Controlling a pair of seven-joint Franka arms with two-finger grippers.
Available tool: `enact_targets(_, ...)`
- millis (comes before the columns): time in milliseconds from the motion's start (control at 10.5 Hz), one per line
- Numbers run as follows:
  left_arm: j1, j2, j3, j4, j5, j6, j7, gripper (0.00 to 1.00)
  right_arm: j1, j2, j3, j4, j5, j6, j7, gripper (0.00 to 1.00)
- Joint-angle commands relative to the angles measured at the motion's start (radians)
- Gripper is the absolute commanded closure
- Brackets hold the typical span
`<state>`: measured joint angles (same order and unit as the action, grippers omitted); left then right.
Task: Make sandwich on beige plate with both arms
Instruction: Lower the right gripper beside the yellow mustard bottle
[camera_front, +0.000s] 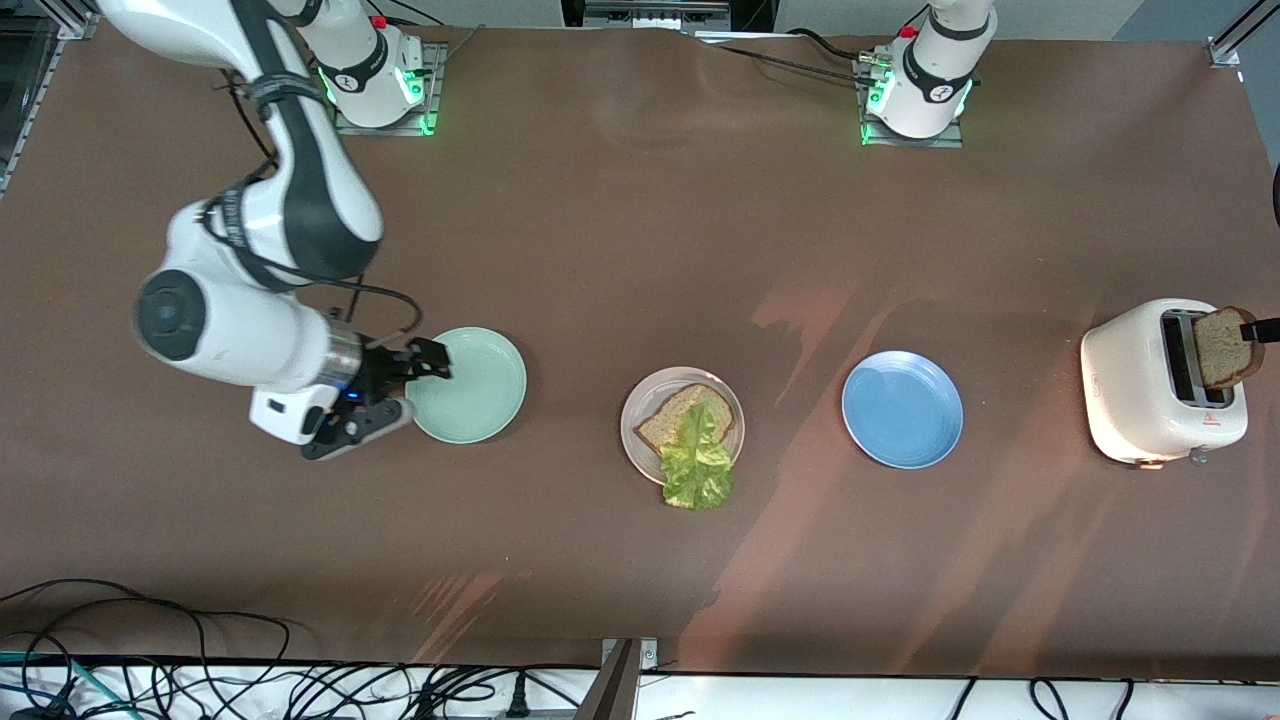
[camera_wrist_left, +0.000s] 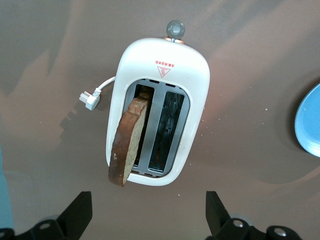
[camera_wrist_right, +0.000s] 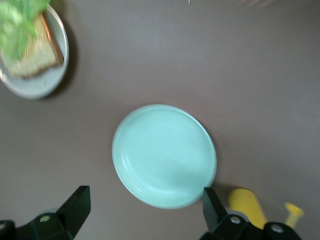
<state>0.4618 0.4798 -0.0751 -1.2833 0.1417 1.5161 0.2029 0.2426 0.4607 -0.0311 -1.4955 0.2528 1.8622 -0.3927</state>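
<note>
Beige plate (camera_front: 632, 432): middle of the table (camera_front: 640, 250), between the mint-green plate (camera_front: 478, 384) and the blue plate (camera_front: 902, 409).
Sandwich so far: one toast slice (camera_front: 672, 414) on the beige plate, lettuce leaf (camera_front: 698, 460) on top, drooping over the rim nearest the front camera.
Second slice (camera_wrist_left: 128, 142): poking tilted out of one slot of the white toaster (camera_front: 1140, 390) at the left arm's end.
Left gripper (camera_wrist_left: 149, 210): above the toaster, jaws spread wide, holding nothing.
Right gripper (camera_wrist_right: 145, 210): over the mint-green plate's edge, jaws wide too, nothing in them.
Extra: yellow thing (camera_wrist_right: 250, 207) near the mint-green plate, can't tell what.

Robot lab: bolted arm bases (camera_front: 380, 75), brown table (camera_front: 640, 250), loose cables (camera_front: 150, 680).
</note>
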Motion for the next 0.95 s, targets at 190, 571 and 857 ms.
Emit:
enact_targets(190, 0.006, -0.004, -0.008, -0.004, 0.018, 0.009, 0.021, 0.00, -0.224, -0.119, 0.016, -0.104, 0.014, -0.127, -0.603, 0.00)
enact_targets(571, 0.005, -0.003, -0.008, -0.004, 0.016, 0.009, 0.020, 0.00, -0.336, -0.030, -0.041, -0.098, 0.140, -0.140, -1.122, 0.00)
enact_targets(857, 0.000, -0.004, -0.008, -0.004, 0.018, 0.009, 0.018, 0.00, -0.348, 0.136, -0.141, -0.095, 0.441, -0.161, -1.463, 0.00)
